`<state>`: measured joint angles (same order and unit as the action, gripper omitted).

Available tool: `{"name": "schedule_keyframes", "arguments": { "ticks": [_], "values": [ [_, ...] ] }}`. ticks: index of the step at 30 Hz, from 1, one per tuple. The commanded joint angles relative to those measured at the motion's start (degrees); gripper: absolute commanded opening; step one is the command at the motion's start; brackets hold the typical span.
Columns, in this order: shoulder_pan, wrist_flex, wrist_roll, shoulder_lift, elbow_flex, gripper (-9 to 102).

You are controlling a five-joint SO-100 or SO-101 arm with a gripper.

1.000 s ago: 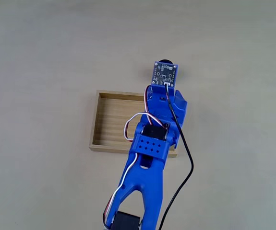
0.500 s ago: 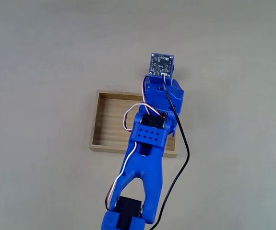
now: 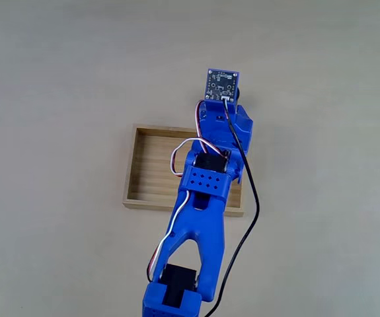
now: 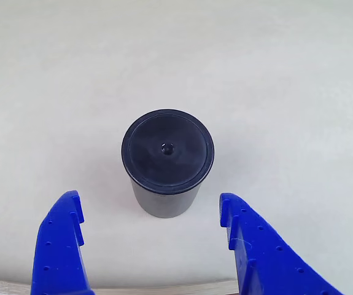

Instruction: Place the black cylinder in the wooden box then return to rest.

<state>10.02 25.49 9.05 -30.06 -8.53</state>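
Observation:
The black cylinder (image 4: 167, 161) stands upright on the pale table, its round top facing the other view. My gripper (image 4: 150, 200) is open, its two blue fingers (image 4: 62, 246) spread wide to either side of the cylinder's lower body and touching nothing. In the fixed view the wooden box (image 3: 151, 168) lies mid-table, and my blue arm (image 3: 206, 191) reaches over its right part to a spot just beyond its far wall. The wrist's circuit board (image 3: 223, 84) covers the cylinder and the fingers there.
A strip of the box's far rim (image 4: 164, 287) shows at the bottom of the other view, just behind the fingers. A black cable (image 3: 249, 211) hangs along the arm's right side. Bare table surrounds the box.
The arm has reached farther past the box's far wall. The circuit board now covers the cylinder, whose top showed above it a second ago.

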Motion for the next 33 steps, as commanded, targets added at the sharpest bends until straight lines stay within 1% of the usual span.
{"name": "schedule_keyframes", "arguments": {
  "ticks": [1,33],
  "values": [
    [1.32,-2.11,1.32,1.67,-7.82,34],
    [0.62,-2.11,1.93,-7.65,-18.90,34]
  ]
}}
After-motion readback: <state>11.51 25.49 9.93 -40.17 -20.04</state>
